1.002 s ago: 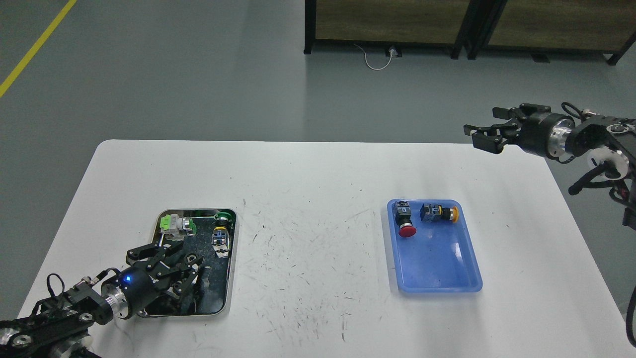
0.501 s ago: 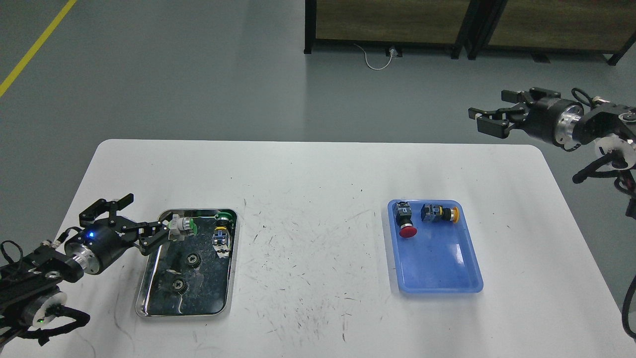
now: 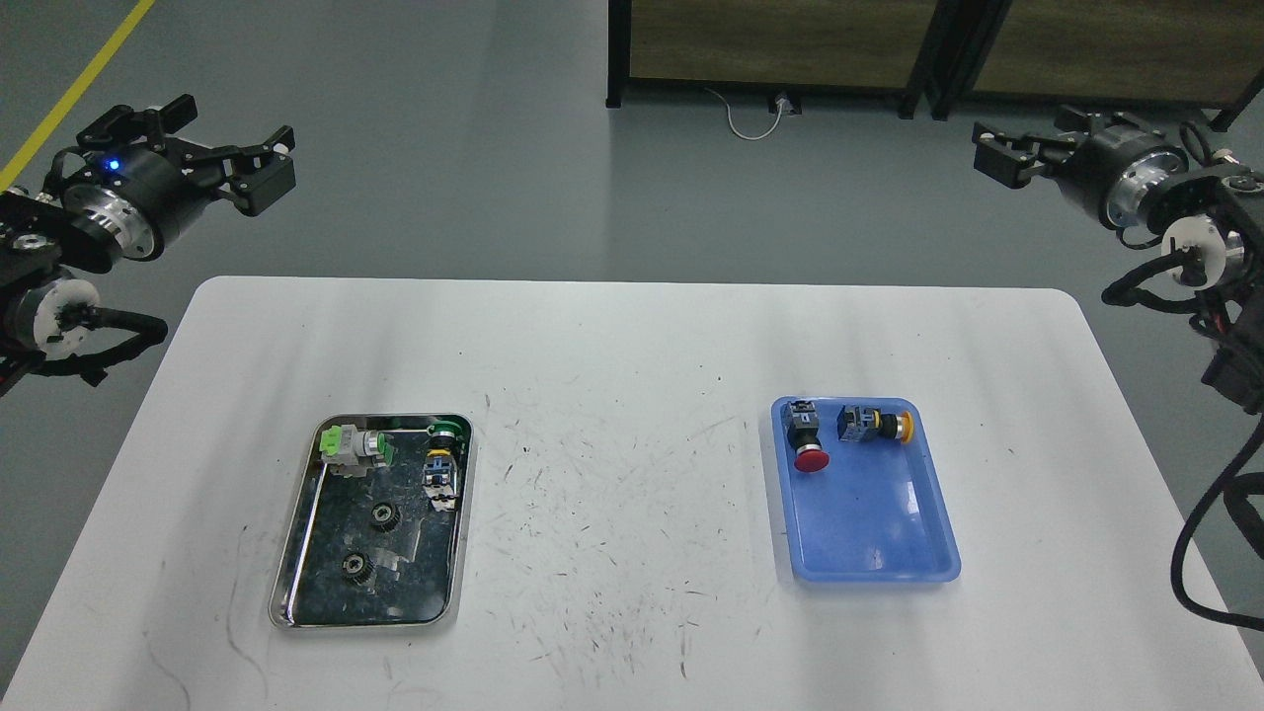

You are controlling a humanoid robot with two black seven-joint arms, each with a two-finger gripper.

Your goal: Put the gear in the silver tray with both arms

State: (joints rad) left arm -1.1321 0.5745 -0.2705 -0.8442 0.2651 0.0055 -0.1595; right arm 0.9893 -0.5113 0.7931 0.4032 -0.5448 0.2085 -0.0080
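The silver tray lies on the white table at the left. Two small black gears lie on its dark bottom, one near the middle and one nearer the front. My left gripper is raised high beyond the table's far left edge, open and empty. My right gripper is raised beyond the table's far right corner, empty; its fingers stand apart.
The silver tray also holds a green push-button and a green-capped switch. A blue plastic tray at the right holds a red button and a yellow button. A dark cabinet stands on the floor behind.
My left gripper has left the silver tray, where it was low over the gears, and risen up and back to the far left. My right gripper has risen and drawn back to the right.
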